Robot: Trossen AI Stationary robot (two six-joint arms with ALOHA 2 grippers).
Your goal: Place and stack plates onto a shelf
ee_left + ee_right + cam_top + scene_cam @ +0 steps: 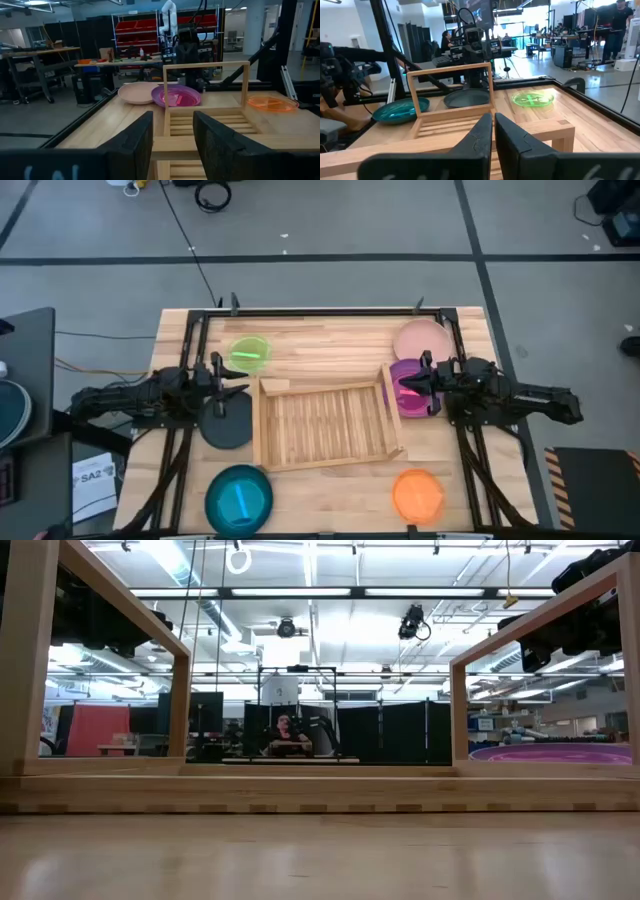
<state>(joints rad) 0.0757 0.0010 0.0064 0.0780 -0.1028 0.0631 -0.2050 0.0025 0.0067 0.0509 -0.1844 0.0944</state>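
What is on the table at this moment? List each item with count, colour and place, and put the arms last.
Shelf: one, light wood, slatted, centre of the table, holding no plates.
Lime green plate: one, far left, beyond the left gripper.
Dark grey plate: one, by the shelf's left side, under the left gripper.
Teal plate: one, near left corner.
Orange plate: one, near right.
Pink plate: one, pale pink, far right.
Purple plate: one, by the shelf's right side, overlapping the pink plate's edge.
Table: one, light wood, black frame.
Left gripper: open, above the dark grey plate, holding nothing.
Right gripper: shut, over the purple plate, holding nothing.
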